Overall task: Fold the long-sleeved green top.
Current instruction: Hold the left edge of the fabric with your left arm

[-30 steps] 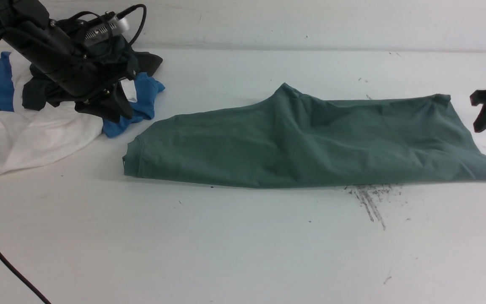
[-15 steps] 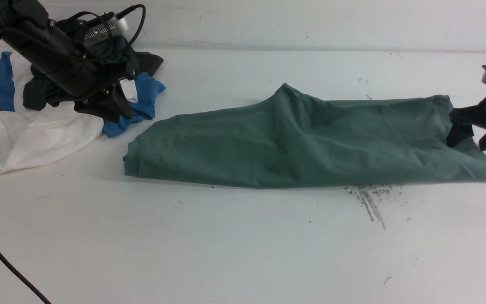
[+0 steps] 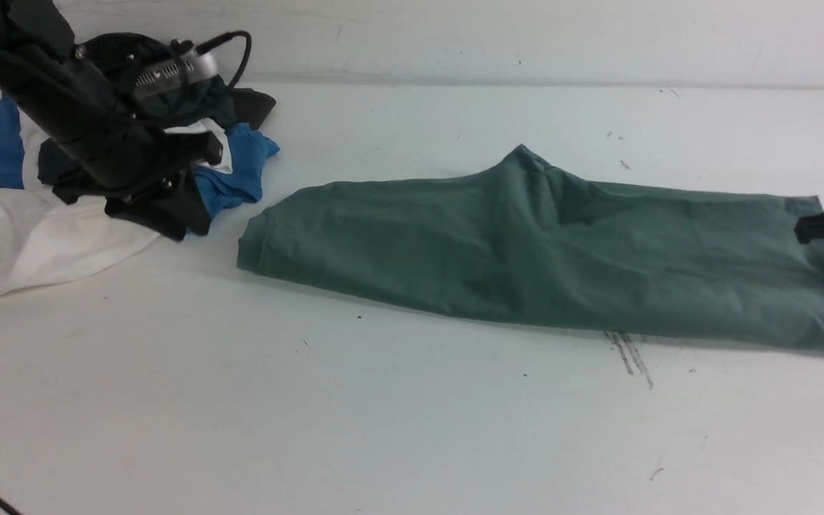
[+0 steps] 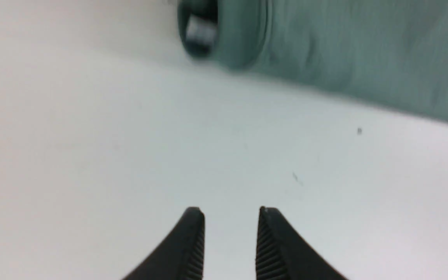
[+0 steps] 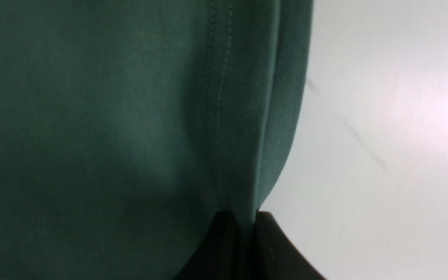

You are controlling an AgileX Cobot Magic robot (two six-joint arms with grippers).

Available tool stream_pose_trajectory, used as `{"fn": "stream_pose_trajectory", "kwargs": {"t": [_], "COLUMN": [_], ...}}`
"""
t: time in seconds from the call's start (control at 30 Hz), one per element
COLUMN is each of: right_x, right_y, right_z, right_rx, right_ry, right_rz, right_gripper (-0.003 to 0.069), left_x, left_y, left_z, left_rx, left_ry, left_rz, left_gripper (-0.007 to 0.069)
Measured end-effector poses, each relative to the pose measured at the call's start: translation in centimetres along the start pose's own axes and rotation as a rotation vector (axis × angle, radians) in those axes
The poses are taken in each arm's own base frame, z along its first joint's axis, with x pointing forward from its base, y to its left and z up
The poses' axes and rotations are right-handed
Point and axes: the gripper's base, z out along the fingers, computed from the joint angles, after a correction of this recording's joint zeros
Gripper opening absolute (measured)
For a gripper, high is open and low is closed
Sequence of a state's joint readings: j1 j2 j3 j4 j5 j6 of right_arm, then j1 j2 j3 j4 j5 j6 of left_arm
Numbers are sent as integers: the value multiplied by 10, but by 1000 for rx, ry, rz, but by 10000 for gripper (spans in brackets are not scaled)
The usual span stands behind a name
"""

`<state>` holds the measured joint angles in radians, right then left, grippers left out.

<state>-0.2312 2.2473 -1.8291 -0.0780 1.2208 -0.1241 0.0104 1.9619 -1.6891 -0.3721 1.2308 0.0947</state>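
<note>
While scanning from ten o'clock, finding a rumpled heap of spare clothes (image 3: pixel 40 236), blue, white and dark, sitting soft and shapeless on the smooth white worktop (image 3: pixel 383 429). Seeing the left end effector (image 4: pixel 230 213) hanging near that heap, ribbed black fingers (image 4: pixel 185 249) standing apart over bare worktop, gripping nothing. Judging the danger here: leaving the collar end unheld and so risking any pull from the far side dragging the whole garment rather than folding it. Also risking, by dipping carelessly, catching a stray blue or white piece.

Moving through the centre, finding the green long-sleeved top (image 3: pixel 526 250) lying as a long, flattened band from beside the heap out to three o'clock. Noting matte knit cloth, a rounded ribbed collar (image 4: pixel 243 35) with a pale tag (image 4: pixel 200 31) inside, a soft peak (image 3: pixel 523 154) rising toward twelve o'clock, and a near edge covering part of some dark scuff marks (image 3: pixel 630 354).

Reaching three o'clock, seeing the right end effector (image 5: pixel 243 216) clamping shut on the stitched hem (image 5: pixel 224 97), with layers pinched near the tips. Judging that bite to be shallow: risking cloth slipping free, layers sliding apart, or the peak getting pressed into a crease.
</note>
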Motion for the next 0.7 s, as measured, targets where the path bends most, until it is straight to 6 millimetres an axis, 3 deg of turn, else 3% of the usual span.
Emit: {"fn": "stream_pose_trajectory", "kwargs": {"t": [0.1, 0.17, 0.43, 0.57, 0.7], "right_x": [14, 16, 16, 16, 16], "right_y": [-4, -7, -9, -7, -7], "right_z": [3, 4, 5, 5, 5], "right_rx": [4, 7, 7, -9, -19], "right_ry": [51, 57, 55, 53, 52], "right_rz": [23, 42, 52, 62, 66], "right_gripper": [23, 23, 23, 23, 23], "left_x": [13, 11, -22, -40, -50], "left_y": [-7, -10, -6, -3, -4], "left_z": [9, 15, 33, 59, 80], "left_rx": [-2, -4, -14, 15, 68], "left_ry": [51, 32, -125, -195, -231], "left_rz": [12, 16, 2, -21, -30], "left_gripper": [185, 193, 344, 458, 513]}}
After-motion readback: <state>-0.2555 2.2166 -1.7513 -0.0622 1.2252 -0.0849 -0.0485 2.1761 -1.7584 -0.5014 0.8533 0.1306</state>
